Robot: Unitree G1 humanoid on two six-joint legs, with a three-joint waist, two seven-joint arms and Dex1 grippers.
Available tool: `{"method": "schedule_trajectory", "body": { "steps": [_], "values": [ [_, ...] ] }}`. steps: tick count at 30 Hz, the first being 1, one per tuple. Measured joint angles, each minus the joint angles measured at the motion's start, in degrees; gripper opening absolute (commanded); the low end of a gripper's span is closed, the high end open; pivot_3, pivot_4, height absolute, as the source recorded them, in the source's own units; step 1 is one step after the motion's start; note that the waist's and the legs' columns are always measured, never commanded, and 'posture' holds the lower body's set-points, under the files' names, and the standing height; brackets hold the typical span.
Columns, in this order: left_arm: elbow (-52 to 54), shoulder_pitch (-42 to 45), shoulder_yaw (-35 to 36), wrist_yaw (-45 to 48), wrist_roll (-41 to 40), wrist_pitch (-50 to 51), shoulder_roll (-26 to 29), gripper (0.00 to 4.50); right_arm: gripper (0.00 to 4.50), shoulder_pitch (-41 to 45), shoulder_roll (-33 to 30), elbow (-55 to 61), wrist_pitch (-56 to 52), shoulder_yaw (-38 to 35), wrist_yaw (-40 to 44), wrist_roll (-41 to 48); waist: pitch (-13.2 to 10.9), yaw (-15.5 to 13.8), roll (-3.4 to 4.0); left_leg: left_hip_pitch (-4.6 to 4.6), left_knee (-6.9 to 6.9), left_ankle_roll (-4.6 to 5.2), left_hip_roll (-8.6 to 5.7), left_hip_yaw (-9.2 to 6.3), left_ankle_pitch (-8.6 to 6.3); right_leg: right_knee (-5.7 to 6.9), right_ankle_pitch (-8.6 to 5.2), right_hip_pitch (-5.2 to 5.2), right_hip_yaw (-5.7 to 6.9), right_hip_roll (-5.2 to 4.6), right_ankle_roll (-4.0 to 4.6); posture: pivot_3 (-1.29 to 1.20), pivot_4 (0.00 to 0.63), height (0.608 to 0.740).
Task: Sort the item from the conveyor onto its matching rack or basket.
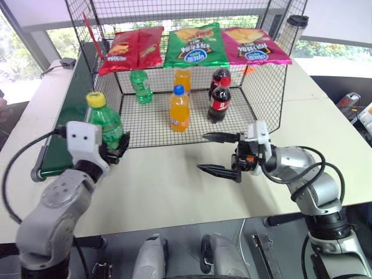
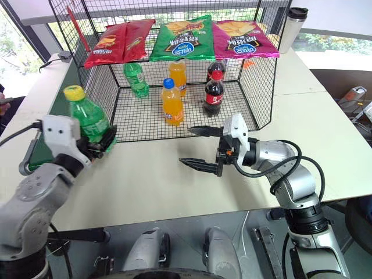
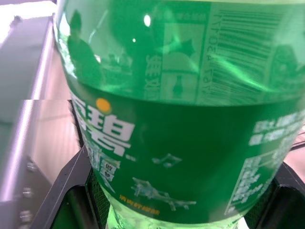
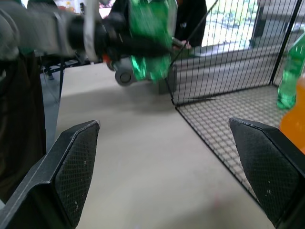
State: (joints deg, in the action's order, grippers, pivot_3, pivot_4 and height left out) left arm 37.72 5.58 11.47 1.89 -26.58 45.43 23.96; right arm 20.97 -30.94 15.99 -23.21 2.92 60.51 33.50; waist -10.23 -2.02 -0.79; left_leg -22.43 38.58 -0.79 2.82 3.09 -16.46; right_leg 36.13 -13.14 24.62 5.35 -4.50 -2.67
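Observation:
The item, a clear green soda bottle (image 1: 109,123) with a yellow cap (image 1: 96,99), stands upright in my left gripper (image 1: 117,149), which is shut on its lower body. It hangs above the table's left side, just off the conveyor (image 1: 71,102) and by the front left corner of the black wire basket (image 1: 263,87). The left wrist view has the bottle's label (image 3: 181,143) up close. My right gripper (image 1: 201,153) is open and points left in front of the basket, holding nothing. Its fingers (image 4: 76,162) frame bare table top.
Inside the basket stand a small green bottle (image 1: 141,86), two orange bottles (image 1: 179,109) and two cola bottles (image 1: 219,103). Chip bags (image 1: 195,45) lie on its mesh top. A tumbler (image 1: 293,32) stands at the back right. The white table (image 1: 174,186) extends in front.

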Motion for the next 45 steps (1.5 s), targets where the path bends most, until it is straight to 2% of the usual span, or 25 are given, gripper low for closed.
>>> {"method": "schedule_trajectory", "body": {
  "steps": [11, 14, 21, 23, 25, 27, 32, 36, 41, 45],
  "values": [
    [-26.87, 14.99, -9.94, -0.14, 13.86, -16.58, -7.9, 2.74, 4.5, -0.01, 0.62, -0.09, 0.14, 0.27, -0.48, -0.7, -0.05, -0.15, -0.06, -0.13, 0.19, 0.01, -0.02, 0.05, 0.0, 0.0, 0.09, 0.0, 0.03, -0.05, -0.17, 0.0, 0.15, 0.74],
    [-32.16, 16.18, -10.65, 0.43, 15.56, -19.67, -9.19, 2.74, 4.5, -0.01, 0.61, -0.34, 0.37, 0.27, -0.47, -0.8, -0.06, -0.01, -0.07, -0.12, 0.19, 0.01, 0.01, 0.04, 0.0, 0.01, 0.11, 0.01, 0.04, -0.03, -0.2, 0.0, 0.15, 0.74],
    [-47.42, 24.92, -10.35, -1.97, 19.93, -28.56, -13.27, 2.74, 4.5, -0.08, 0.67, -1.09, 0.8, 0.32, -0.36, -1.34, -0.07, -0.2, -0.1, -0.29, 0.33, 0.01, -0.01, -0.01, 0.0, -0.02, 0.18, 0.0, 0.12, -0.09, -0.31, 0.0, 0.15, 0.74],
    [-50.65, 26.52, -10.23, -2.25, 20.43, -30.71, -14.06, 3.79, 4.5, -0.11, 0.64, -1.18, 1.05, 0.31, -0.34, -1.39, -0.08, -0.12, -0.1, -0.31, 0.37, 0.01, -0.01, 0.01, 0.0, -0.03, 0.19, 0.0, 0.12, -0.09, -0.34, 0.0, 0.15, 0.74],
    [-52.77, 27.49, -10.16, -2.5, 20.95, -32.3, -14.41, 4.47, 4.5, -0.11, 0.64, -1.32, 1.1, 0.31, -0.33, -1.42, -0.08, -0.11, -0.1, -0.3, 0.37, 0.01, -0.01, 0.0, 0.0, -0.02, 0.19, 0.01, 0.13, -0.09, -0.35, 0.0, 0.15, 0.74],
    [-54.77, 28.82, -9.93, -2.44, 21.12, -33.63, -14.48, 4.47, 4.5, -0.11, 0.65, -1.58, 1.11, 0.31, -0.33, -1.54, -0.08, -0.17, -0.1, -0.29, 0.37, 0.01, -0.01, -0.02, 0.0, 0.0, 0.19, 0.01, 0.14, -0.08, -0.35, 0.0, 0.15, 0.74],
    [-55.63, 28.21, -9.41, -2.41, 21.2, -33.6, -14.63, 4.47, 4.5, -0.1, 0.67, -1.63, 1.1, 0.32, -0.37, -1.8, -0.08, -0.14, -0.1, -0.28, 0.38, 0.01, 0.0, -0.02, 0.0, 0.01, 0.19, 0.01, 0.14, -0.08, -0.35, 0.0, 0.15, 0.74],
    [-51.94, 25.7, -9.31, -2.24, 21.15, -32.09, -14.63, 4.47, 4.5, -0.06, 0.73, -1.65, 1.1, 0.35, -0.42, -1.86, -0.08, -0.13, -0.1, -0.29, 0.38, 0.01, 0.0, -0.02, 0.0, 0.01, 0.2, 0.01, 0.13, -0.09, -0.35, 0.0, 0.15, 0.74],
    [-39.26, 22.11, -9.0, -1.86, 21.06, -24.61, -13.81, 4.47, 4.5, 0.21, 0.89, -1.7, 1.06, 0.91, -0.51, -1.87, -0.08, -0.1, -0.1, -0.28, 0.38, 0.01, 0.0, -0.04, 0.0, 0.02, 0.2, 0.01, 0.13, -0.08, -0.35, 0.0, 0.15, 0.74],
    [-25.82, 15.47, -9.08, -0.3, 20.69, -16.79, -12.11, 4.47, 4.5, 0.25, 0.99, -1.9, 1.07, 1.06, -0.55, -1.94, -0.08, 0.05, -0.1, -0.26, 0.37, 0.01, 0.02, -0.04, 0.0, 0.03, 0.19, 0.01, 0.12, -0.08, -0.34, 0.0, 0.15, 0.74]
  ]
}}
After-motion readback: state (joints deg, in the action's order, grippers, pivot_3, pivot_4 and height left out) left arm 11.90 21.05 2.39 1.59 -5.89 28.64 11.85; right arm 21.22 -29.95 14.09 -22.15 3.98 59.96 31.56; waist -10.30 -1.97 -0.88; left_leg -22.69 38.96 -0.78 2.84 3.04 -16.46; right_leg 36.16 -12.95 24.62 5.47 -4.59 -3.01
